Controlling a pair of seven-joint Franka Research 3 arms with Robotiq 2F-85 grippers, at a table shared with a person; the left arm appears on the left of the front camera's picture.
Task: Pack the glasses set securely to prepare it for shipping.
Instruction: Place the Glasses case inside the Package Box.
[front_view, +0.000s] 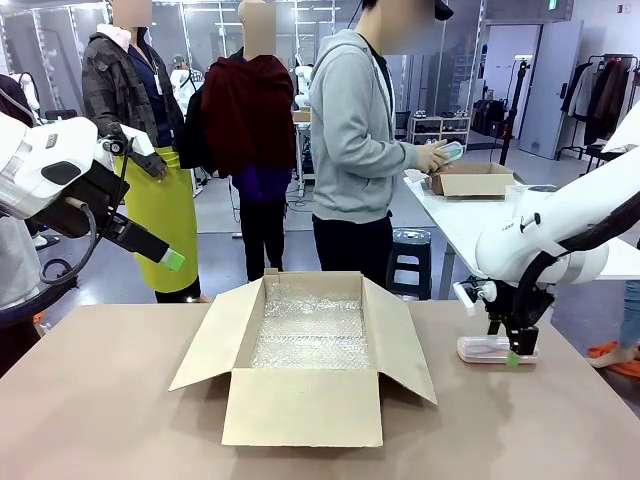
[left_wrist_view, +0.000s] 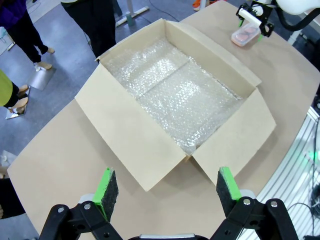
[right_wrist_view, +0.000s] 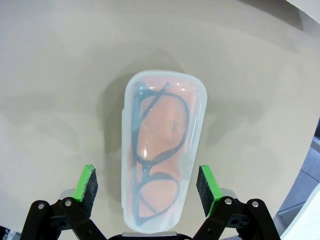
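The pale pink glasses case lies flat on the table at the right, translucent, with black-framed glasses inside. My right gripper is open and straddles its near end, one green pad on each side with a gap to the case. From the front, the right gripper sits low over the pink case. My left gripper hangs open high at the left, beside the box; in its own view the left gripper holds nothing. I cannot see a mint green case on the table.
An open cardboard box lined with bubble wrap stands mid-table, flaps spread. Beyond the table a person in a grey hoodie holds a small pale green object over another table. Mannequins stand at the back left.
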